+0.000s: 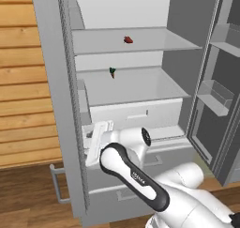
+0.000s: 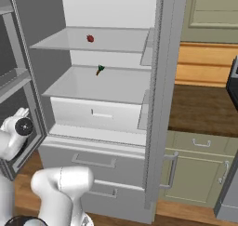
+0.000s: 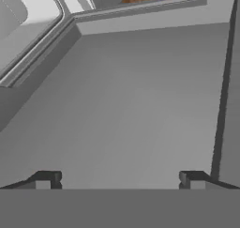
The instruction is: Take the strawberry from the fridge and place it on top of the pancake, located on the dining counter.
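The fridge (image 1: 56, 81) stands with its doors swung wide, so its pale shelves are exposed, and the strawberry (image 1: 128, 40) lies alone on the upper shelf, in the upper middle of the left base view and at upper left of centre in the right base view. One shelf below it sits a small orange piece with a green top (image 1: 112, 72), which is not the fruit wanted. The gripper (image 3: 120, 181), at the bottom of the hand view, has its fingertips spread wide with nothing between them; judging by the bare grey panel ahead of it, it is low, well apart from the strawberry, and ready to reach up.
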Controlling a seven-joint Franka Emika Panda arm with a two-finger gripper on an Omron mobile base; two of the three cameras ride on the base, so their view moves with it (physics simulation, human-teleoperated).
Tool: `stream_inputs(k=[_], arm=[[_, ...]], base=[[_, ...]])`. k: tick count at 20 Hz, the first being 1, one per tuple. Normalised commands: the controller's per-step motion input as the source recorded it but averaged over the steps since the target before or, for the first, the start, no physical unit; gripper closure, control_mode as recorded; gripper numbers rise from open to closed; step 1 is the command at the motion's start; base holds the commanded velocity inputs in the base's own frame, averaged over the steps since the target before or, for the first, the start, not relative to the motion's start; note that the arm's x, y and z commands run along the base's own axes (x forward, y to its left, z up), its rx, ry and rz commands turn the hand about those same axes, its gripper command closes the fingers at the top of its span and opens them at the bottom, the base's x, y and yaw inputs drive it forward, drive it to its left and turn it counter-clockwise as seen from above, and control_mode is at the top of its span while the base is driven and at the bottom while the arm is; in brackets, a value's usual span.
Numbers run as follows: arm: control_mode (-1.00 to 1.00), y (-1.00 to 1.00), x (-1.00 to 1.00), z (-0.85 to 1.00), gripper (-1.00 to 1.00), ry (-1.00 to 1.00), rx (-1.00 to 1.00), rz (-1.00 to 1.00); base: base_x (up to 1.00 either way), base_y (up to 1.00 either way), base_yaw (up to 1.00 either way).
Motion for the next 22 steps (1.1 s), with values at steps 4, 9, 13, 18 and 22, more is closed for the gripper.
stream_inputs(k=[4,9,13,18,22], arm=[[-1.00,-0.94,0.23,0.06,-1.00,0.16,-0.04,-0.02],[-1.00,-1.00,0.51,0.00,-1.00,0.06,-0.32,0.16],[-1.00,-0.88,0.44,-0.07,-1.00,0.00,-0.52,0.48],[-1.00,-0.72,0.07,-0.01,-1.00,-0.10,-0.44,0.60],[-1.00,-0.15,0.00,0.00,-1.00,-0.22,-0.40,0.85]], base=[[0.00,0.00,0.00],[0.00,0.00,0.00],[0.00,0.00,0.00],[0.00,0.00,0.00],[0.00,0.00,0.00]])
